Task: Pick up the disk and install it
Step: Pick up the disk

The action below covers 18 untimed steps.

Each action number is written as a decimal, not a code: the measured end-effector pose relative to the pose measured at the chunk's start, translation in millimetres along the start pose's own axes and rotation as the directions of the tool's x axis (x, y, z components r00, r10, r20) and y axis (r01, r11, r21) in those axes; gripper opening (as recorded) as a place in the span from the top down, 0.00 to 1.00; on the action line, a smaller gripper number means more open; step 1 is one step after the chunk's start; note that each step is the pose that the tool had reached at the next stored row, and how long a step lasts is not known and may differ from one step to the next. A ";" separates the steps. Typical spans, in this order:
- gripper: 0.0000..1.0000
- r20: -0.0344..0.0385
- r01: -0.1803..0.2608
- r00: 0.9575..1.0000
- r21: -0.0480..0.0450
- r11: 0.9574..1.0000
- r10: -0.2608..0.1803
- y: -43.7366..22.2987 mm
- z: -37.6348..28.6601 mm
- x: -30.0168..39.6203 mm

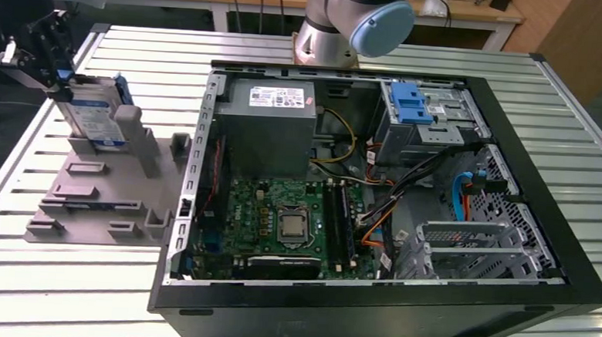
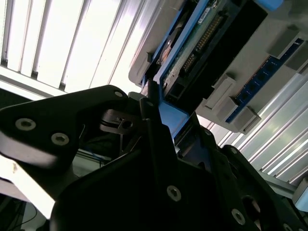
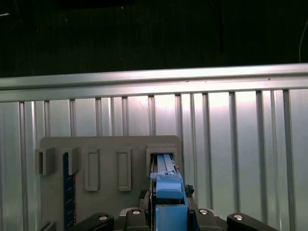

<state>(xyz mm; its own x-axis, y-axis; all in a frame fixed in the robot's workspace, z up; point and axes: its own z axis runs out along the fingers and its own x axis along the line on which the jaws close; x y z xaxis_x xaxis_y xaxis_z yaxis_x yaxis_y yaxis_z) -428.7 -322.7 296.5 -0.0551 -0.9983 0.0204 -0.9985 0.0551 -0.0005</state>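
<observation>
Slatted aluminium worktop [image 1: 68, 295] under everything, ribbed and shiny, and at the exterior view's left the claw [image 1: 60, 85] is on the disk [image 1: 90, 119]. The disk stands upright on edge in a slot of the matte grey moulded holder [image 1: 93, 196]. In the first wrist view the blue plastic carrier [image 3: 168, 192] sits tight between the black fingers, so I call the claw clamped on the disk's upper edge. The second wrist view shows one finger [image 2: 154, 120] pressed to that blue frame, with the drive's green circuit board and pin connector [image 2: 202, 38] exposed just beyond. Here's the worry: it's a narrow grip on smooth plastic. A lift that isn't straight along the slot could bind the flat metal body against the holder's walls, or let it pivot in the pads. Those bare pins wouldn't like a knock either. Moving across, the open black steel computer case [image 1: 376, 319] lies on its side. Inside are the boxy grey power supply [image 1: 267, 124] and the green motherboard [image 1: 277, 221]. Further toward the exterior view's right sits the perforated metal drive cage [image 1: 442, 129] with its blue latch bracket [image 1: 409, 105]. Loose orange, blue and black cables [image 1: 424, 175] drape right beside that cage. They're soft and springy, and to my eye the likeliest thing to snag.
</observation>
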 end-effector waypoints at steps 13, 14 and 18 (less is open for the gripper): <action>0.64 0.000 0.000 1.000 0.000 1.000 0.000 0.0 -10.7 0.2; 0.64 0.000 0.000 1.000 0.000 1.000 0.000 0.0 -10.8 0.2; 0.64 0.000 0.000 1.000 0.000 1.000 0.000 0.0 -10.8 0.2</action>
<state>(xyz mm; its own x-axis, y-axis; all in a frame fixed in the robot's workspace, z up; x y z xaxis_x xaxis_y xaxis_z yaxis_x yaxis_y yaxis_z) -428.7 -322.7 307.3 -0.0551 -0.9983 0.0203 -0.9985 0.0551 -0.0004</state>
